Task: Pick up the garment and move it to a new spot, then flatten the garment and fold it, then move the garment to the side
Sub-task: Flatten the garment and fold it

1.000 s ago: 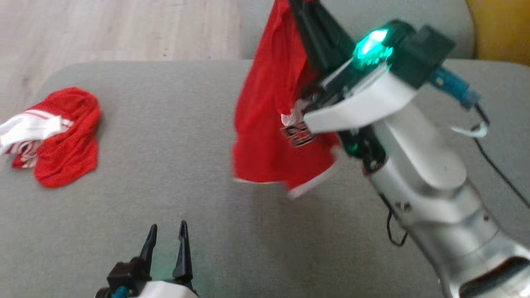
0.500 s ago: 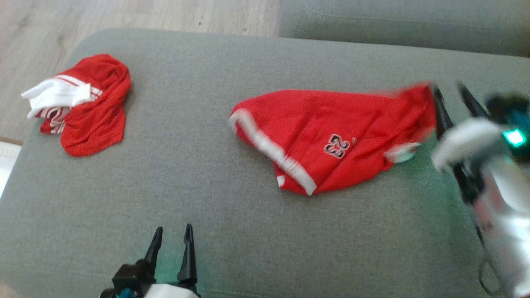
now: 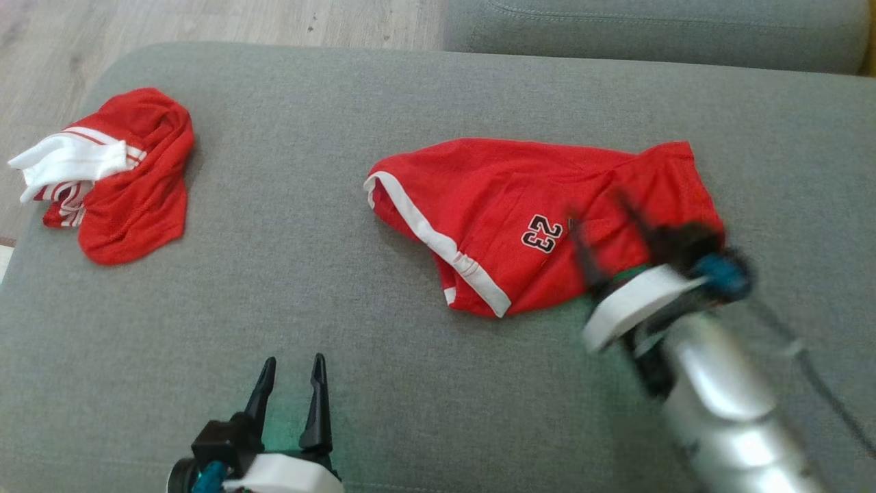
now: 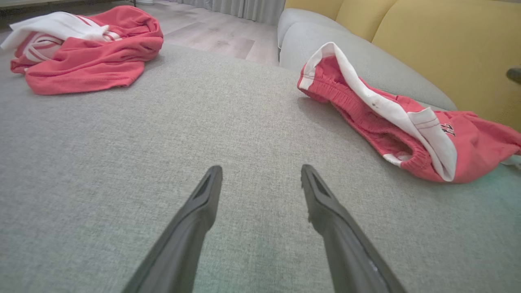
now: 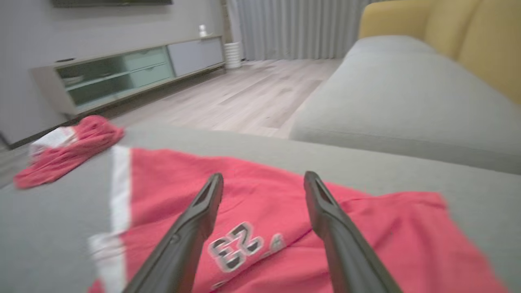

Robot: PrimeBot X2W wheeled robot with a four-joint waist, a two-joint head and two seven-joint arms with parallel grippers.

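Once your right gripper [image 3: 601, 216] let go, fingers wide, the red shorts [image 3: 506, 212] lay rumpled on the grey cushion [image 3: 342, 308], two o'clock from your equally wide left gripper [image 3: 293, 361], awaiting flattening.

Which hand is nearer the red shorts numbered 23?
Right. The right hand is over the shorts, beside the number; the left hand is apart from them, over bare cushion.

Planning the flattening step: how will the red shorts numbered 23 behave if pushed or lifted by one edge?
Probably floppy: the red shorts lie creased and limp. Lifted by one edge, they would likely drape and bunch. Pushed, they may wrinkle on the woven cushion rather than slide.
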